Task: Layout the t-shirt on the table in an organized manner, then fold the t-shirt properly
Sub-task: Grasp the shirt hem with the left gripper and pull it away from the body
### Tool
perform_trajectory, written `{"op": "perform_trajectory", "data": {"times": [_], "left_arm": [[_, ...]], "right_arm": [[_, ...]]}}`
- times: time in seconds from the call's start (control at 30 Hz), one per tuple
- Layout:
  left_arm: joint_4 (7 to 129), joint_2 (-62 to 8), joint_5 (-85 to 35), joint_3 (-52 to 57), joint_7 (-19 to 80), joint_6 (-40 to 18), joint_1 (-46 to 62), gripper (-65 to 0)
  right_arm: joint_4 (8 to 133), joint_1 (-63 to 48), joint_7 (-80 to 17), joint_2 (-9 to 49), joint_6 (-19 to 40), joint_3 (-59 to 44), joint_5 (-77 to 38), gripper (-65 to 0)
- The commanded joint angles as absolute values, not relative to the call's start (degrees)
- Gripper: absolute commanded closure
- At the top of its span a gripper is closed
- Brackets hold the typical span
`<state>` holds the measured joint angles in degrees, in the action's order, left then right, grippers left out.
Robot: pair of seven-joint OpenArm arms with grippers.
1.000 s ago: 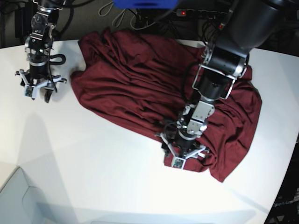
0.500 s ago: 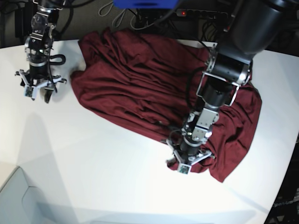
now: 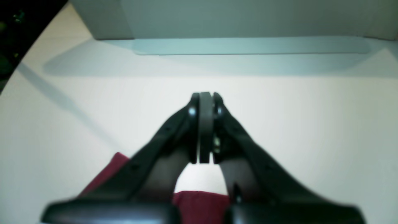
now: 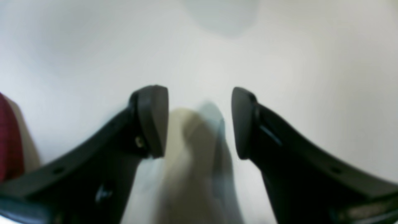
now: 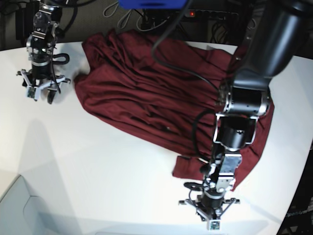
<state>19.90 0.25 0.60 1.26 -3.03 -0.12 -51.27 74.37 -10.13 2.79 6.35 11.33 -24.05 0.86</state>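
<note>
**Left gripper shut on nothing, off the shirt's front edge**

The t-shirt (image 5: 161, 93) lies rumpled across the far half of the table (image 5: 98, 171), stretching from about 11 o'clock to 4 o'clock of the base view, with a creased lower edge near the centre-right. Behind the table, at 12 o'clock, cables (image 5: 132, 19) trail over dark floor and a blue object (image 5: 154, 4) juts in from the top edge. A pale grey box (image 5: 14, 210) sits at the 7 o'clock corner; the left wrist view shows the same pale surface ahead of the fingers.

The left gripper (image 5: 211, 215) hangs over bare table at 5 o'clock, just past the shirt's near edge. Its pads (image 3: 204, 127) are pressed flat together with no cloth between them; maroon fabric shows only low in that view, behind the jaws. The left arm's own bulk covers part of the shirt's right side.

The right gripper (image 5: 40, 88) stands at 10 o'clock, just beside the shirt's left edge, jaws spread wide and holding nothing, white table visible between them.

A second ago the left gripper was parted and sat on the shirt's lower edge near the centre; it has since closed and drawn toward the near table edge. The shirt's hem has not followed. The right gripper has barely shifted.
</note>
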Motion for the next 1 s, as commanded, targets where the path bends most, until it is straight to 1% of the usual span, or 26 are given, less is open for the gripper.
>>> {"op": "perform_trajectory", "data": {"times": [0.0,0.1,0.17,0.23,0.3,0.37,0.4,0.53,0.97], "left_arm": [[20.9,0.4,0.5,1.1,-4.0,0.2,-53.4,-0.4],[21.0,0.6,0.8,1.1,-3.6,-0.2,-52.1,-0.7],[21.1,1.8,0.9,1.0,-3.6,-0.2,-50.1,-3.9],[21.1,2.6,1.3,0.8,-3.6,-0.2,-48.6,-12.1],[21.1,2.9,3.0,-1.0,-3.6,-0.2,-46.5,-23.6],[21.8,2.9,3.6,-3.5,-3.7,-0.2,-45.1,-31.2],[22.7,2.9,3.5,-4.8,-3.7,0.0,-44.3,-33.4],[25.6,2.9,3.8,-7.5,-3.6,0.1,-40.9,-33.7],[25.5,2.9,3.8,-10.8,-3.6,-0.1,-36.1,-33.8]], "right_arm": [[75.6,-9.7,4.4,7.0,11.5,-24.4,0.4,-32.9],[75.6,-9.8,4.4,7.0,11.5,-24.4,0.4,-32.9],[75.6,-10.3,4.4,7.0,11.5,-24.3,0.4,-32.9],[75.6,-10.4,4.4,7.0,11.5,-24.2,0.4,-32.9],[75.6,-10.4,4.4,7.0,11.5,-24.2,0.4,-32.9],[75.6,-10.4,4.4,7.0,11.5,-24.1,0.4,-32.9],[75.6,-10.3,4.4,7.0,11.5,-24.2,0.4,-32.9],[75.6,-10.3,4.4,7.0,11.5,-24.3,0.4,-32.9],[75.5,-10.2,4.4,7.0,11.5,-24.3,0.4,-32.9]]}}
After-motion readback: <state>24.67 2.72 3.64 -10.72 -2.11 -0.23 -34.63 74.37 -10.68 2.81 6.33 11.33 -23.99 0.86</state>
